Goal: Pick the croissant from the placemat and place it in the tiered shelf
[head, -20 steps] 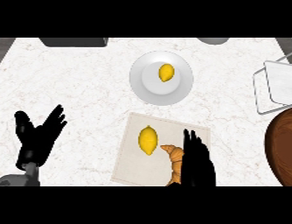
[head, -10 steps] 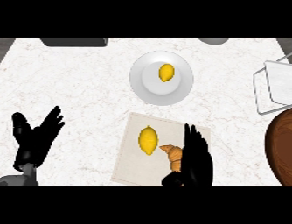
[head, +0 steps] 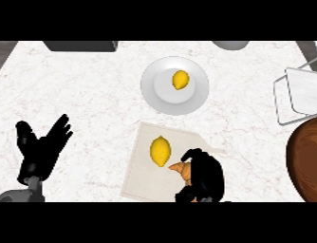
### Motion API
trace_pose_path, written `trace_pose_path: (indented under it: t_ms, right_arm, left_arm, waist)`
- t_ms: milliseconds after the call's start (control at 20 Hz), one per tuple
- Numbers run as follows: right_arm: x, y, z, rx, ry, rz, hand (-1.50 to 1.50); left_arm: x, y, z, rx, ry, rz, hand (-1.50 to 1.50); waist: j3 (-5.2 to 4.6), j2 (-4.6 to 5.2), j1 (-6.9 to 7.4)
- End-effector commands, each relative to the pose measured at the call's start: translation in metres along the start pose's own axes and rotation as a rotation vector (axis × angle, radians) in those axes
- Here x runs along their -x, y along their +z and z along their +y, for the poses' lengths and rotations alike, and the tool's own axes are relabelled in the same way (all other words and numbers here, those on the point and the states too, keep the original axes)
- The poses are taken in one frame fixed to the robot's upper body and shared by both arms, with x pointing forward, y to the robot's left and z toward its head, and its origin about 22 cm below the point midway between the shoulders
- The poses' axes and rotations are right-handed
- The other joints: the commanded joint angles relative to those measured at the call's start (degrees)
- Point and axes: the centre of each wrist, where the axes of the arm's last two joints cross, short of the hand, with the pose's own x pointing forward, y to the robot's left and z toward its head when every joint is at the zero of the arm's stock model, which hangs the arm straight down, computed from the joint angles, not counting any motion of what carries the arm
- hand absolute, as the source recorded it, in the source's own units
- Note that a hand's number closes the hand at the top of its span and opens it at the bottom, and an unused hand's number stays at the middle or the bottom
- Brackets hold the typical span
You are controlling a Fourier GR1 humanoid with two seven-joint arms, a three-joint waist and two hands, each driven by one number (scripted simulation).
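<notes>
Right hand (head: 205, 178): being curled round the croissant (head: 180, 168), lower centre, on the placemat (head: 147, 182).
Left hand (head: 42, 149): being rested open, fingers apart, lower left.

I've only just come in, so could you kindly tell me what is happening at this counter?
The robot's right hand has its fingers curled over a croissant on the placemat, beside a lemon. The croissant is not yet lifted. The left hand rests open at the left. Another lemon lies on a plate, and the shelf stands at the right.
</notes>
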Motion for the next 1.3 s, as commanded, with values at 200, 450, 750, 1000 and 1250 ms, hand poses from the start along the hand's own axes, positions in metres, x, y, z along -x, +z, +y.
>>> trace_pose_path:
  t_ms: [200,450,750,1000,1250]
  right_arm:
    - [-0.022,0.021,0.021,-0.006,-0.03,-0.103,1.5]
    - [0.012,0.021,-0.012,0.074,-0.03,-0.214,1.5]
    - [0.105,0.001,-0.127,0.079,-0.072,-0.365,1.5]
    - [0.117,0.031,-0.191,0.278,-0.13,-0.432,1.5]
    - [0.115,0.082,-0.252,0.458,-0.176,-0.421,1.5]
  left_arm:
    - [0.005,0.006,0.015,-0.024,-0.002,-0.002,0.0]
    - [0.003,0.01,-0.003,-0.011,0.007,0.014,0.0]
    - [0.001,-0.005,0.0,-0.032,0.017,-0.003,0.0]
    - [0.01,0.007,0.018,-0.03,0.01,0.007,0.0]
    - [0.0,0.001,0.014,-0.043,0.026,0.023,0.0]
  waist:
    - [0.49,0.67,0.32]
    - [0.49,0.56,-0.14]
    - [0.47,0.61,-1.89]
    - [0.45,0.28,-1.66]
    - [0.39,0.14,-2.73]
